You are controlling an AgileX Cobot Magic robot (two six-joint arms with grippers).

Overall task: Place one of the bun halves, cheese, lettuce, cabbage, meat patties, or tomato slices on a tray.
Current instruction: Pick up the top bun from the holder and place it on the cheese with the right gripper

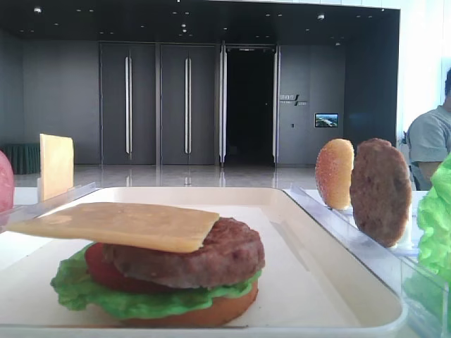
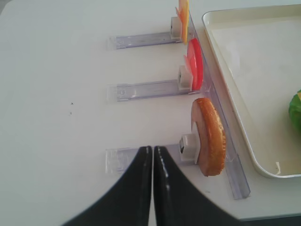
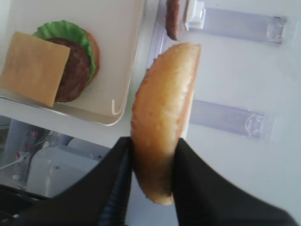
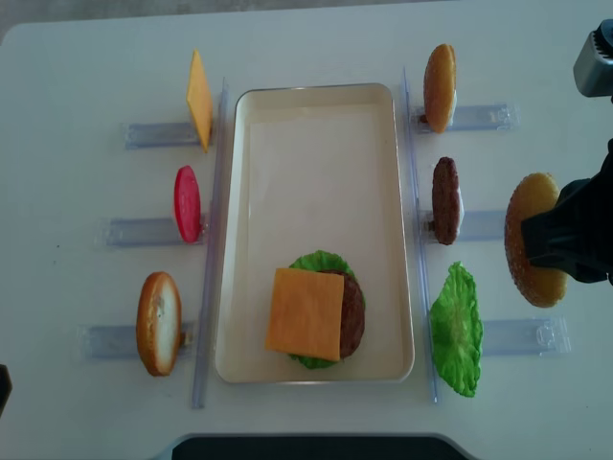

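The right gripper (image 3: 153, 165) pinches a bun half (image 3: 164, 117) on edge, right of the tray (image 4: 316, 96) – the left gripper (image 2: 153, 155) is pressed together, idle. The cheese (image 4: 304, 313) overhangs the stack crookedly; a bun dropped tilted could slide off or shift it

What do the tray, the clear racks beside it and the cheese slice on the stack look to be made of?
The tray: probably plastic or enamelled metal, cream, smooth, slightly glossy, with a rounded rim. The racks: clear hard plastic, likely acrylic; the table shows through them. The cheese slice: seemingly a stiff plastic or rubber replica, matte yellow-orange; it juts out flat past the meat patty without drooping.
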